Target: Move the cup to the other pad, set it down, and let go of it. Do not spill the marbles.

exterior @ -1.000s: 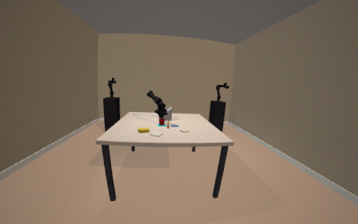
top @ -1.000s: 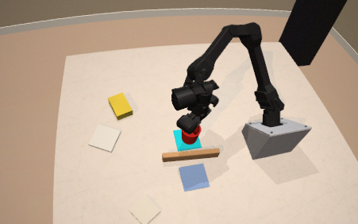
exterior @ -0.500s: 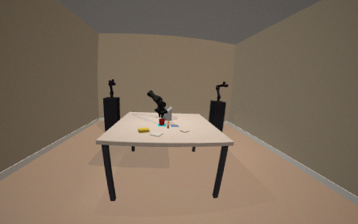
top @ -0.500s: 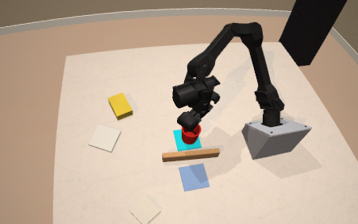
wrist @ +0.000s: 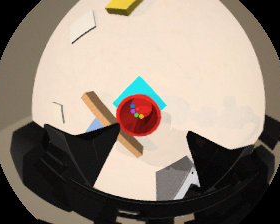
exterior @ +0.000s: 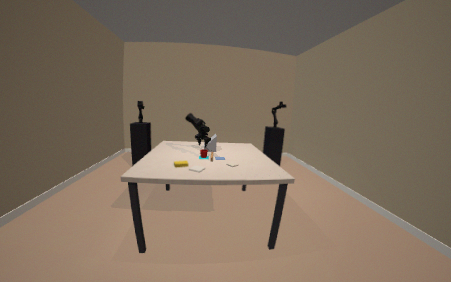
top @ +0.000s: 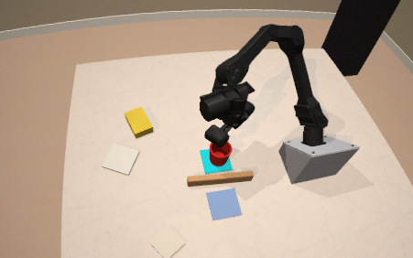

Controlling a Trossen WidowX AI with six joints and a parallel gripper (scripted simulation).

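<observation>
The red cup (top: 219,159) (exterior: 204,154) (wrist: 153,123) stands upright on the cyan pad (top: 208,167) (wrist: 139,86). Several coloured marbles (wrist: 136,113) lie inside it in the wrist view; no marble shows outside. My gripper (top: 232,126) (exterior: 203,145) (wrist: 155,131) is wide open and empty, just above the cup and toward the arm's side. Its fingers are clear of the cup. The blue pad (top: 224,205) (exterior: 220,158) (wrist: 94,127) is bare and partly hidden by the bar and a finger in the wrist view.
A wooden bar (top: 220,178) (exterior: 212,157) (wrist: 103,111) lies between the two pads. A yellow block (top: 138,121) (exterior: 181,164) (wrist: 123,7) and two thin whitish tiles, one near the block (top: 121,158) and one farther off (top: 168,242), lie on the table.
</observation>
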